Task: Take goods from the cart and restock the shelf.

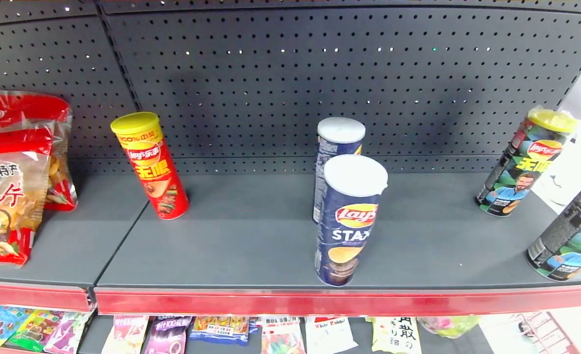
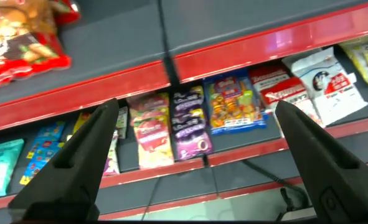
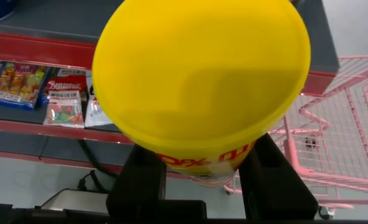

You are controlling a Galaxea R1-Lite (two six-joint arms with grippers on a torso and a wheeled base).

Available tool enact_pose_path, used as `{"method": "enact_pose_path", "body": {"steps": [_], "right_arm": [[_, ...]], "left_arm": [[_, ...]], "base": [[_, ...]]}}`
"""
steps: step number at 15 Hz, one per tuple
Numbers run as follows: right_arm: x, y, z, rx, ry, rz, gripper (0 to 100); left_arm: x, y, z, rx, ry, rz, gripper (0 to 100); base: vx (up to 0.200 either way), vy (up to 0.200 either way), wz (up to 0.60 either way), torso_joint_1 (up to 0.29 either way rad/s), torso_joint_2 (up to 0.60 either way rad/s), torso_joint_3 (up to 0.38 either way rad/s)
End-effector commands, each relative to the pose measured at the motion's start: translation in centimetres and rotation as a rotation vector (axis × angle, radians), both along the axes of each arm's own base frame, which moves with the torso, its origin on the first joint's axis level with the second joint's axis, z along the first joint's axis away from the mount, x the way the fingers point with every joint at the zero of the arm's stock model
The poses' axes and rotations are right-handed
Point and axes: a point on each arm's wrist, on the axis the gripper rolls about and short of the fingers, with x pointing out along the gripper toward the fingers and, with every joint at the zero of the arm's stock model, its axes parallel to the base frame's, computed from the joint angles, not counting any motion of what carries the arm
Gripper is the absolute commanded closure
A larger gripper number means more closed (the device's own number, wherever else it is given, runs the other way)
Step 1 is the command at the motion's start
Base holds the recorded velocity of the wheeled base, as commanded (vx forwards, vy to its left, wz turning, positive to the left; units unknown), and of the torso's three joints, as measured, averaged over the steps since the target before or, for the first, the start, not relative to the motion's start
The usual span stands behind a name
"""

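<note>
The right tool [image 3: 203, 177] is clamped on a chip can with yellow lid [image 3: 202, 68]. Its two fingers press the body of the can from both sides, and the lid faces the wrist camera. Behind the can I see the pink cart [image 3: 352, 124] and the red front edge of the shelf, so I judge the can is lifted out of the cart but not yet on the shelf. The left tool [image 2: 196, 124] has its fingers wide apart and holds nothing; it faces the lower shelf with snack packets [image 2: 190, 121].

In the head view the shelf [image 1: 251, 236] carries a red can [image 1: 150, 164] in the left part of the frame, two blue cans [image 1: 349, 221] in the centre and two black cans [image 1: 526, 162] at the right edge.

The risks, in my judgement:
- The held can is smooth and round, so it may slip or turn in the grip.
- It may hit the red edge [image 1: 320, 300] if it comes in too low.
- The standing cans are tall and narrow, so a small touch could tip them over.
</note>
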Motion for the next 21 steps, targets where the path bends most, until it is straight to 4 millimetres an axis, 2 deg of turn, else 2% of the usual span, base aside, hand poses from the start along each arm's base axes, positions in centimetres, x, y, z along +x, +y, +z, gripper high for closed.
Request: {"method": "enact_pose_path", "body": {"steps": [1,20,21], "right_arm": [[0.05,0.0,-0.05,-0.001,0.004,0.001,100],[0.06,0.0,-0.41,-0.001,0.012,0.005,100],[0.06,0.0,-0.41,-0.001,0.012,0.005,100]], "left_arm": [[-0.01,0.0,0.01,0.0,-0.001,0.0,0],[-0.12,0.0,-0.06,0.0,-0.011,0.0,0],[-0.14,0.0,-0.07,0.0,-0.012,0.0,0]], "base": [[0.0,0.2,0.0,0.002,0.01,0.002],[0.0,0.2,0.0,0.001,0.0,0.002],[0.0,0.0,0.0,0.0,0.0,0.0]]}}
